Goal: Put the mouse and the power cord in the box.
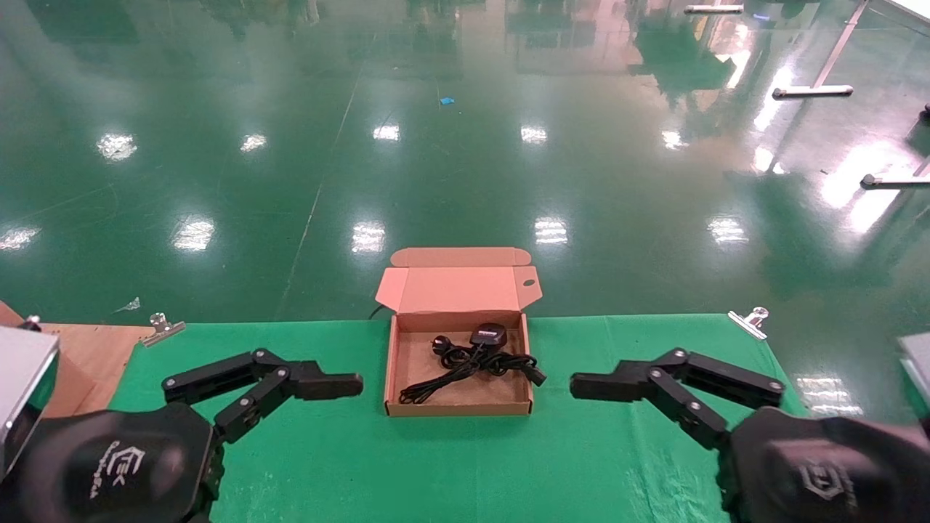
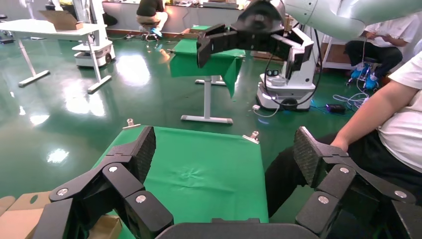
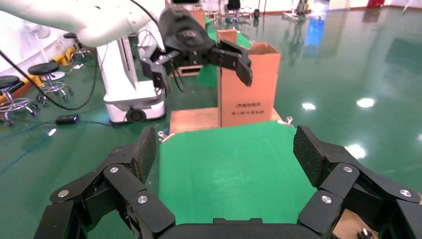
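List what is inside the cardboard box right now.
The box, lid open, holds the mouse near its back wall and the power cord coiled across the floor, one plug at the right wall. Anything beneath the coil is hidden. Both grippers sit open beside it, left, right.

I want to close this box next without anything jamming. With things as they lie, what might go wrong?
One plug of the power cord seems to rest at the right wall of the box, maybe over its edge; the raised lid might pinch it or stay ajar. The mouse lies on the cord bundle, so it may sit high under the lid. The left gripper and right gripper, both open, flank the box; a swing inward might knock it.
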Motion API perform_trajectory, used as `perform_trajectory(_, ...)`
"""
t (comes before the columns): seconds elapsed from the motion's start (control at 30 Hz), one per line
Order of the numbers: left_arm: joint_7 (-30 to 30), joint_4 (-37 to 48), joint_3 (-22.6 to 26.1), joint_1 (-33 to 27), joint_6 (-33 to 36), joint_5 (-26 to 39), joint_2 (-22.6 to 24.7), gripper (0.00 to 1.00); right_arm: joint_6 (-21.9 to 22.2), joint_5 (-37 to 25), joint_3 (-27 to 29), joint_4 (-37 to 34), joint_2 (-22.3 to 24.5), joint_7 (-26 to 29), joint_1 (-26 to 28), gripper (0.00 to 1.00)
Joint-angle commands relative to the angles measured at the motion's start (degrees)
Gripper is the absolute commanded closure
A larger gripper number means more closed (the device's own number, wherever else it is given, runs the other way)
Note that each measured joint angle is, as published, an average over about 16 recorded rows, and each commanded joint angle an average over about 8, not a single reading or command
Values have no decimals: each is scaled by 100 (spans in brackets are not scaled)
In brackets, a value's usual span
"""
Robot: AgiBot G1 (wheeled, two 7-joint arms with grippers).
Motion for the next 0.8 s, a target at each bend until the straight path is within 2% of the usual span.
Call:
perform_trajectory(0.03,-92,-98,-82,63,63,-19,-42,0,-86,112,108,93,103,67,-82,0)
perform_trajectory(0.8,-29,-9,-8,11,14,-14,-10,0,-11,12,13,11,15,24,-15,0)
